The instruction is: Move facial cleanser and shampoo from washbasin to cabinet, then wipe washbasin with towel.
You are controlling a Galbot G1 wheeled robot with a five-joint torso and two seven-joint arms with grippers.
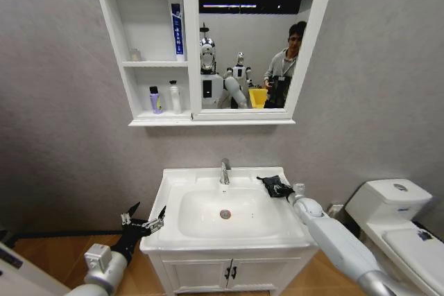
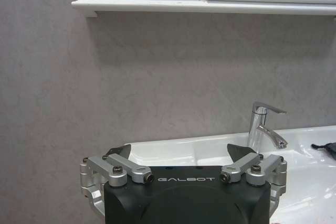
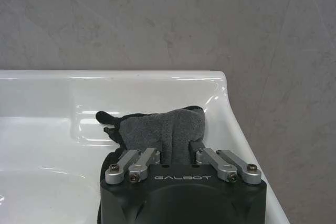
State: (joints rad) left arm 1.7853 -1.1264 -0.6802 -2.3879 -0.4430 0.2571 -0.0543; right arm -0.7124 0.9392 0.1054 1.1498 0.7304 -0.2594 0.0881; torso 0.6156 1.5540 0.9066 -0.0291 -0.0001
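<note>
Grey mottled wall behind; white rectangular ceramic washbasin [image 1: 170, 186] with oval bowl and one chrome tap [image 1: 225, 170] on a white two-door vanity [image 1: 229, 273]. White toilet [image 1: 395, 221] off to the robot's right.

Cabinet: white wall-hung cabinet [image 1: 113, 39] with three open shelf niches beside a tall white-framed mirror [image 1: 309, 46]. Bottom niche holds two bottles: one small purple bottle [image 1: 156, 100] and one white bottle [image 1: 175, 97], standing side by side. Middle niche: one tall white-and-blue tube [image 1: 177, 29], upright against the mirror-side wall. No bottles seen on the washbasin rim, so I judge the moving step done and the wipe step in hand.

Towel: one small dark grey folded towel [image 3: 163, 132] lies on the back right corner of the washbasin rim, to the right of the tap.

Right hand [image 3: 177, 156]: directly at the towel, fingers either side of its near edge and drawn in on the cloth; reads as gripping the towel. The bowl lies from this hand toward the robot's left and nearer the robot, so the wipe turns on dragging that way.

Left hand [image 1: 143, 217]: fingers spread wide, holding nothing, just off the front left corner of the washbasin, well apart from the towel. Right arm is the nearer one.
</note>
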